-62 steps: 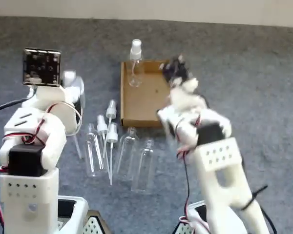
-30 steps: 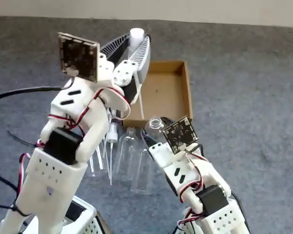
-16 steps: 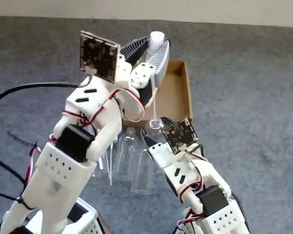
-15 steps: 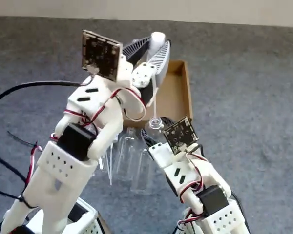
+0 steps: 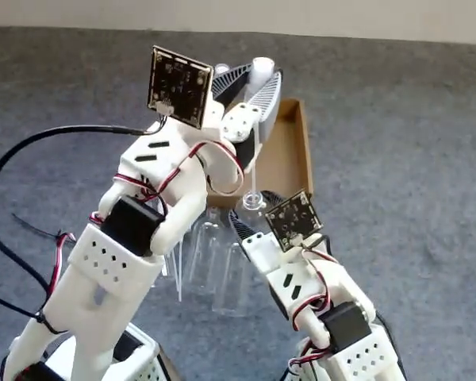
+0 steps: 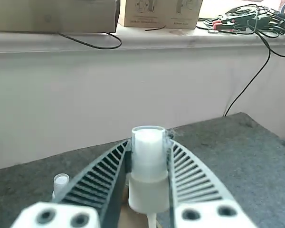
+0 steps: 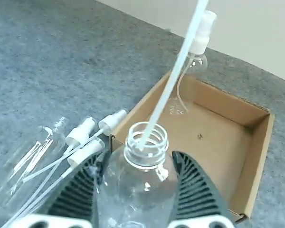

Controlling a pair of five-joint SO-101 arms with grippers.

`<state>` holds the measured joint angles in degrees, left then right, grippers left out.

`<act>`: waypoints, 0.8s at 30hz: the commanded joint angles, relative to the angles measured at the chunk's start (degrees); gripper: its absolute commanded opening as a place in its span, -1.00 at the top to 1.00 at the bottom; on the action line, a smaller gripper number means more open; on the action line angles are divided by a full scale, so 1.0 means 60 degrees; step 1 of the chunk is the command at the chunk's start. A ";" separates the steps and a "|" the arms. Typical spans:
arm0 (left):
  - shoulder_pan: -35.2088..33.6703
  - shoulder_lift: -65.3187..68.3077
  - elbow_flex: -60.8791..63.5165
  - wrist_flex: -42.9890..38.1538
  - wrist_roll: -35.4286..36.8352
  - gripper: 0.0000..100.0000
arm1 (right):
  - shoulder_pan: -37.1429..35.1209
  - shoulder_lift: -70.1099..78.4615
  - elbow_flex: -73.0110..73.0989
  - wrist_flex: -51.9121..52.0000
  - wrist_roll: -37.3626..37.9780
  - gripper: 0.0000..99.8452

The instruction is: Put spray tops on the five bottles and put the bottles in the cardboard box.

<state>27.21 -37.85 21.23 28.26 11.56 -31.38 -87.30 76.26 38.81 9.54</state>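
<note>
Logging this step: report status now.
Left gripper shut on spray top, right gripper shut on bottle. Dip tube tip at bottle mouth. Nothing in the way.

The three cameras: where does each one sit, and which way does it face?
High view: fixed above, looking down on both arms and the cardboard box.
Left wrist view: on the left wrist, facing a wall past the left gripper gripping a spray top.
Right wrist view: on the right wrist, looking down past the right gripper holding a bottle.
Shared by high and right wrist: the box.
</note>
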 commanded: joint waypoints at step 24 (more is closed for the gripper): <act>-0.0432 -0.0183 0.1311 -0.0996 0.0044 0.99 | -0.0081 -0.0095 -0.0066 -0.0168 -0.0059 0.99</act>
<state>24.92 -37.85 27.12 23.78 11.56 -31.38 -87.30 76.26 38.81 9.54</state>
